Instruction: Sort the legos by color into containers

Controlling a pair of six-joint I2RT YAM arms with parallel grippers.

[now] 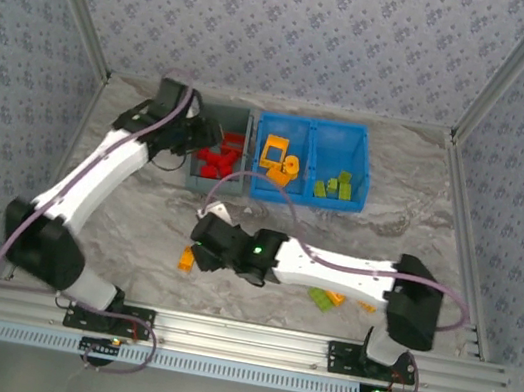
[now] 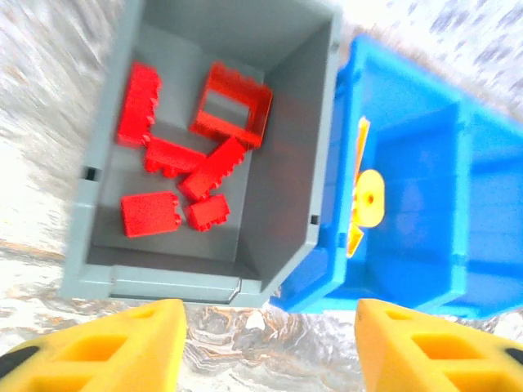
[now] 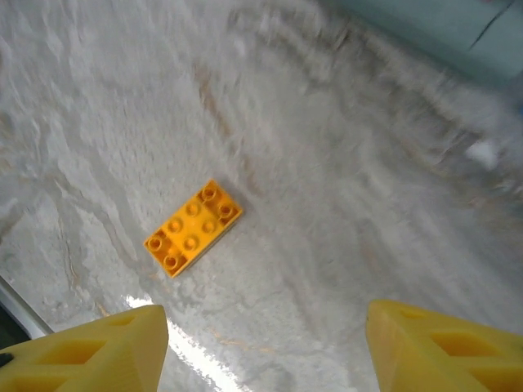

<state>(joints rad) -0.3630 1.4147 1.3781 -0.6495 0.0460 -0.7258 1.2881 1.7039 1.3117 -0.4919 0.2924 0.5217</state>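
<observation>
The gray bin [image 1: 215, 186] holds several red legos [image 1: 216, 159]; in the left wrist view they lie on its floor [image 2: 214, 167]. Right of it, the blue bin [image 1: 318, 123] has orange legos [image 1: 279, 155] in its left compartment and green legos [image 1: 335, 187] in its right one. My left gripper [image 1: 195, 133] hangs open and empty over the gray bin's left edge; its yellow fingers [image 2: 122, 343] stand wide apart. My right gripper [image 1: 202, 249] is open and empty above an orange brick [image 3: 193, 227] lying studs-up on the table [image 1: 187, 260].
A loose green lego [image 1: 325, 299] and a small orange piece [image 1: 365, 306] lie beside the right arm near the front. The metal frame rail [image 1: 247, 336] runs along the near edge. Marbled table [image 1: 135, 224] lies bare between the arms and left of the orange brick.
</observation>
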